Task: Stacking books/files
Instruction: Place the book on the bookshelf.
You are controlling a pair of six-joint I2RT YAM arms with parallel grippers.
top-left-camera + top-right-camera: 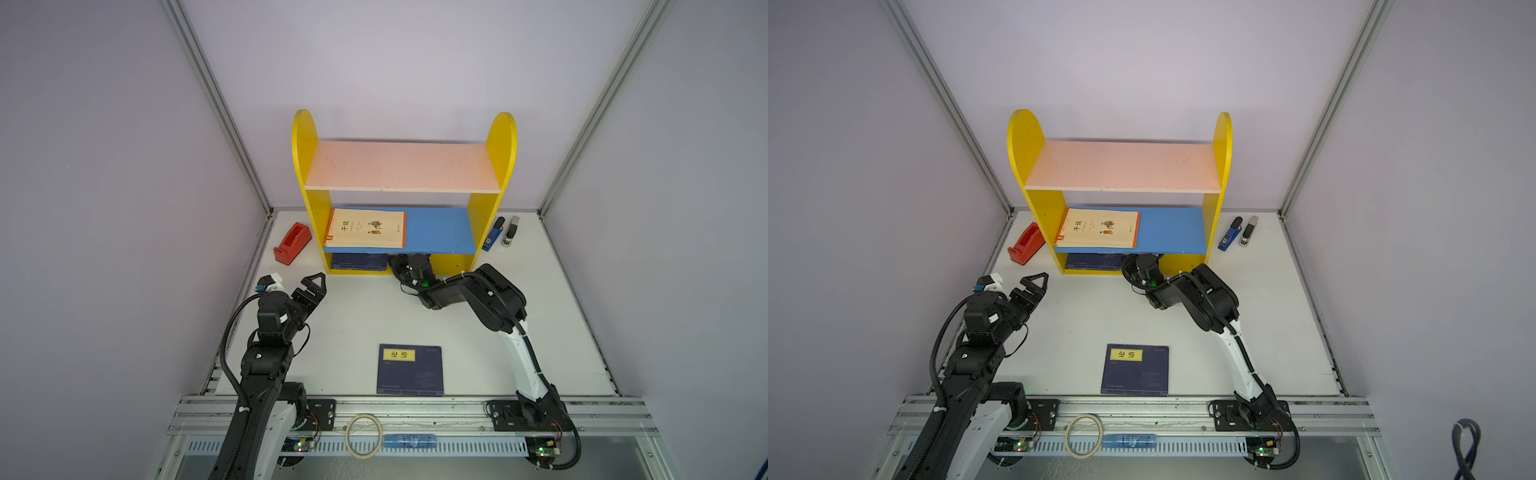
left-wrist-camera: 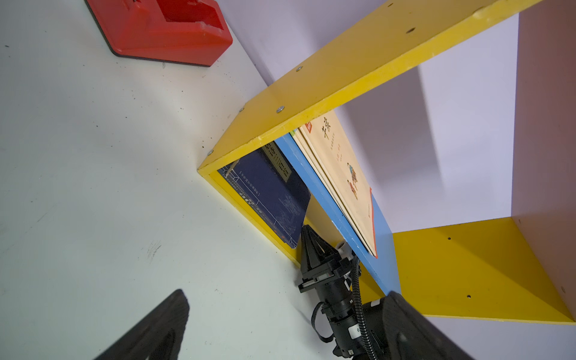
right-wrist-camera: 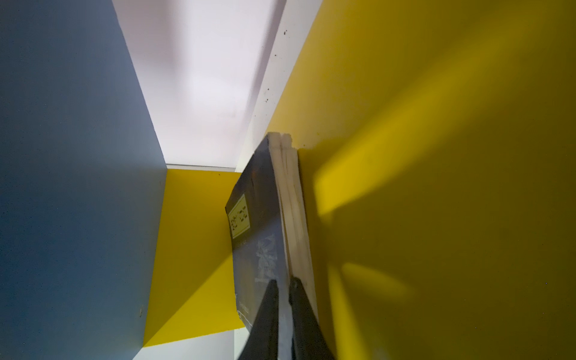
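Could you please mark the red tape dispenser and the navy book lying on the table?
red tape dispenser [image 1: 292, 244]: in a top view, its body.
navy book [image 1: 410, 370]: in a top view, cover's middle.

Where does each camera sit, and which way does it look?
Top view: high over the robot, facing down and forward at the yellow shelf; left arm and right arm show.
Top view: alongside, same aim, same arms; cream book clear.
Left wrist: on the left arm, facing the shelf's front; the open left gripper shows, and the right gripper.
Right wrist: at the shelf's bottom bay, facing in along the navy books; right gripper pinches their edge.
Shared: both wrist views catch the navy books; both top views match almost wholly.
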